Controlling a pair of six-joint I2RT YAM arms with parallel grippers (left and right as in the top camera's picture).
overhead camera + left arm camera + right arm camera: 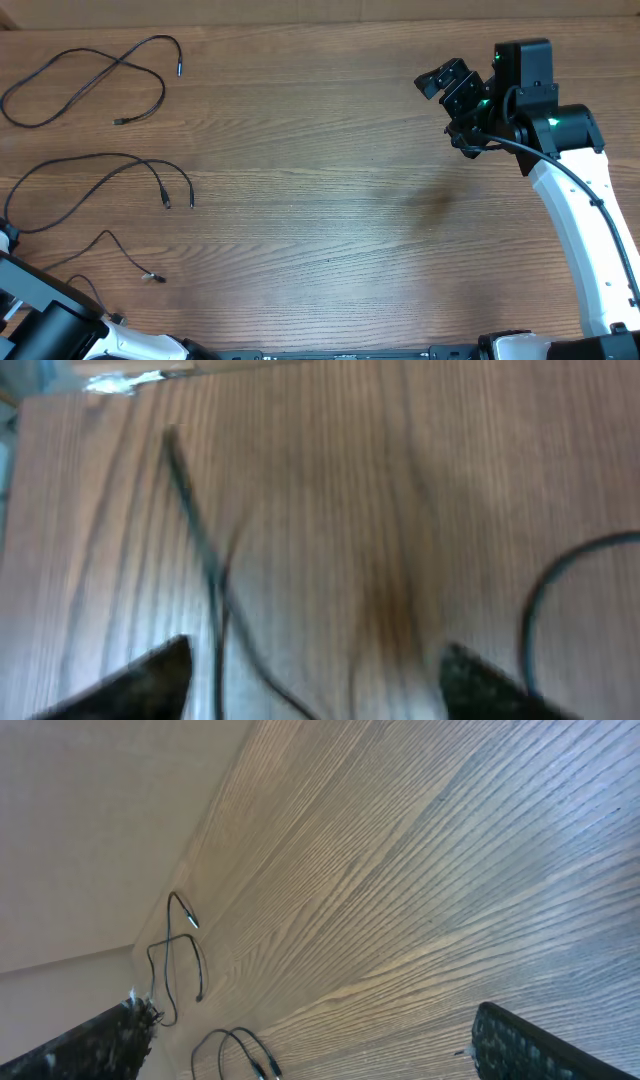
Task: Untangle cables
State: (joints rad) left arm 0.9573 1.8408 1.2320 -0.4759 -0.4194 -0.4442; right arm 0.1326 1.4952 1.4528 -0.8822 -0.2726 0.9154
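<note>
Three thin black cables lie apart on the left of the wooden table: one at the far left (90,85), one in the middle left (100,165), one lower down (115,245). My right gripper (452,88) hovers open and empty over the far right, well away from them. Its wrist view shows its open jaws (315,1055) with two cables in the distance (170,960) (240,1045). My left gripper (315,685) is open low over the table, with a blurred cable (205,560) running between its fingers and another cable's loop (540,590) at the right.
The left arm's base (50,330) sits at the near left corner. The right arm (580,220) runs along the right edge. A pale wall or board (90,820) borders the table's far edge.
</note>
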